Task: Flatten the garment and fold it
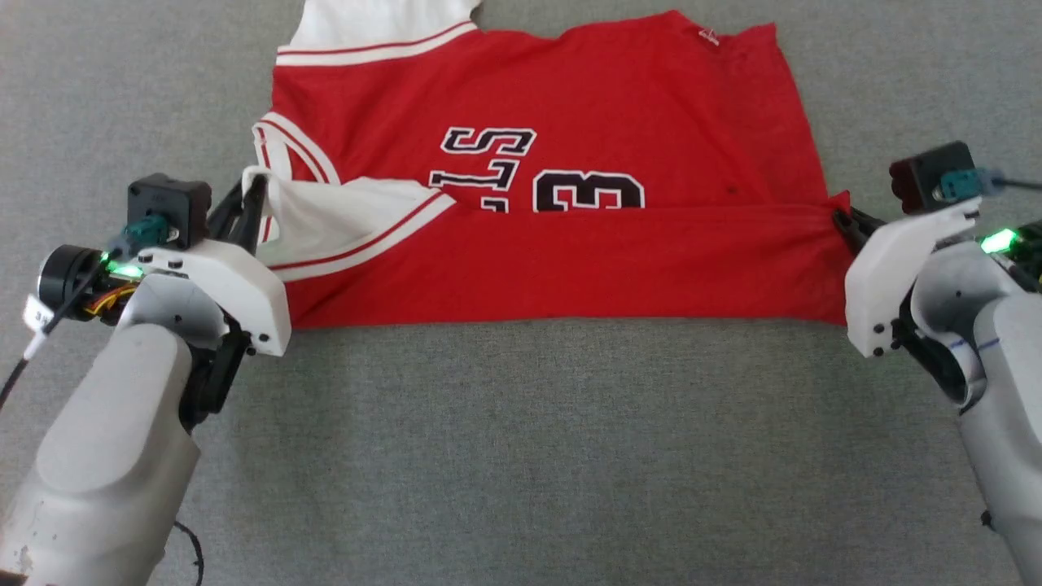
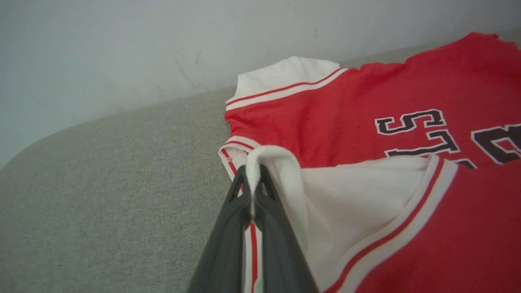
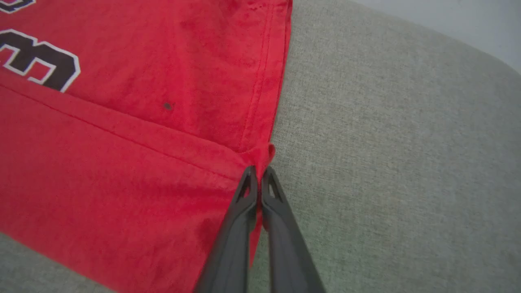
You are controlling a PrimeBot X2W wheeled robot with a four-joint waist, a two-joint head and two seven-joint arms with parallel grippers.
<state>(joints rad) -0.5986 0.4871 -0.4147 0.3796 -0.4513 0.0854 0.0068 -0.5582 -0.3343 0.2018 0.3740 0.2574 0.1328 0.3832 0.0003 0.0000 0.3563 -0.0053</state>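
Head view takes in a grey fabric-covered worktop (image 1: 521,456), and across its far half lies the red jersey shirt (image 1: 586,98), neck end toward the robot's left and hem toward its right. The near long edge is folded over onto the body, making a smooth red band (image 1: 570,268) that hides the lower part of the black, white-outlined lettering (image 1: 488,159) and of the number 3 (image 1: 588,191). One white short sleeve (image 1: 374,24) with red-white striped trim sticks out at the far left; the other sleeve (image 1: 342,216) lies turned over onto the chest. The left hand (image 1: 252,195) is closed tight on the white edge of that nearer sleeve, holding it a little raised off the shirt. The right hand (image 1: 842,218) is pinched shut on the hem corner of the folded band, its fingertips (image 3: 238,219) meeting over red cloth. A small dark speck (image 3: 167,106) marks the fabric near the hem.
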